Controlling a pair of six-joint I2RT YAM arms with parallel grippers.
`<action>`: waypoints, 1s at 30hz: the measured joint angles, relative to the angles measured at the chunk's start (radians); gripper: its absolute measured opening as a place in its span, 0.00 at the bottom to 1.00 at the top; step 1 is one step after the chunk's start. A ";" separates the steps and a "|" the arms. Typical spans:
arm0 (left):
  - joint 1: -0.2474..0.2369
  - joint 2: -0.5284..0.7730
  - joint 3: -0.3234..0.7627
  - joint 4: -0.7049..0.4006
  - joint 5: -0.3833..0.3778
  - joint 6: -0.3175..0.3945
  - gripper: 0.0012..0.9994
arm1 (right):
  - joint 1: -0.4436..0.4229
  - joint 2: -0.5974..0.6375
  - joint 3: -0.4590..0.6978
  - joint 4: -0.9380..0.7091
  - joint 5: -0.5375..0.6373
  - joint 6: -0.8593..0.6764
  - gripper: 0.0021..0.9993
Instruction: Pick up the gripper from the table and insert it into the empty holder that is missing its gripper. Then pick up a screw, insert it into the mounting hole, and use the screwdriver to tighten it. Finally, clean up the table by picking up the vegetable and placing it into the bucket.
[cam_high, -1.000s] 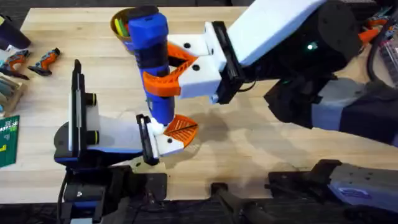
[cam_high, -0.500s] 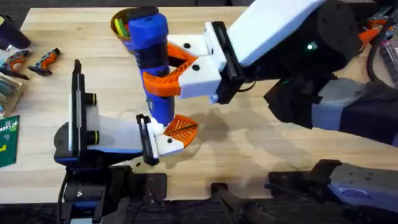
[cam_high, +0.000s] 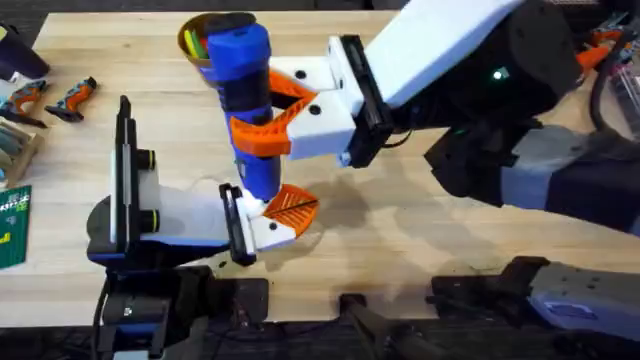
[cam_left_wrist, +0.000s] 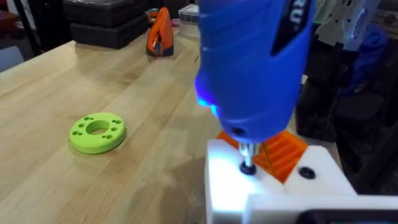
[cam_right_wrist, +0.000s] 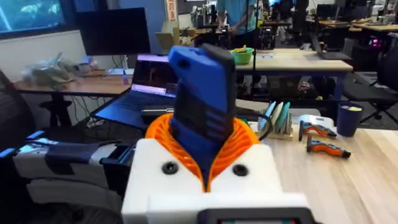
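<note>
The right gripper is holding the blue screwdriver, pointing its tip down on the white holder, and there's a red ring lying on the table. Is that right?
Not quite: the ring is lime green, not red, as the left wrist view shows. The rest holds: the right gripper holds the screwdriver, tip down on the white holder.

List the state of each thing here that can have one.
Screwdriver: upright, gripped by the right pincer, bit down on a screw.
Orange finger: seated in the white mount.
Bucket: upright, toys inside.
Green disc: flat on the table.

Bright even light; soft shadows; close objects blurred.
</note>
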 joint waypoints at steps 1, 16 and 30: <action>0.000 0.000 0.000 0.000 0.000 0.000 0.00 | 0.000 0.000 0.000 0.000 -0.001 -0.001 0.02; 0.000 0.000 0.000 0.000 0.000 0.000 0.00 | 0.000 0.000 0.000 -0.018 -0.002 -0.015 0.02; 0.000 0.000 0.000 0.000 0.000 0.000 0.00 | -0.024 -0.001 0.092 0.004 -0.066 0.011 0.02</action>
